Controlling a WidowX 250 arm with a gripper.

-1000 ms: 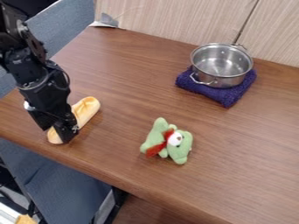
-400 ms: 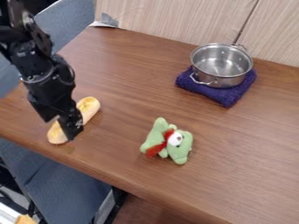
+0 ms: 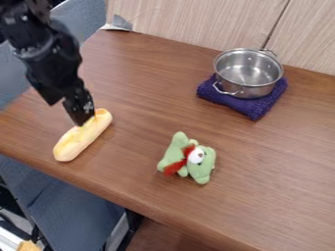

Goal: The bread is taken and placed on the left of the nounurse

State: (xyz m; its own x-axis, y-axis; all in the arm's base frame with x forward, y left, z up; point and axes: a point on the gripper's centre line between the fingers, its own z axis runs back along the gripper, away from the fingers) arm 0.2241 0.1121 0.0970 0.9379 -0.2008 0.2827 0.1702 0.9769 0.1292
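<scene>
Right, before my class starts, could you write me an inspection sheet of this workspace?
Surface: brown wood-grain table.
Job's things: bread, left of the green plush toy in view, which is likely the reference.
Clutter: metal pot on purple cloth.
Gripper: claw open at the bread's far end; contact unclear.
Cables: nothing seen on the tabletop.
Surroundings: pale panel behind, blue-grey fabric below the near edge.

The brown wooden table covers most of the frame. On its surface, a long bread lies slanted at the left, a green plush toy with red part is below the centre, and a purple cloth is at the upper right.
</scene>
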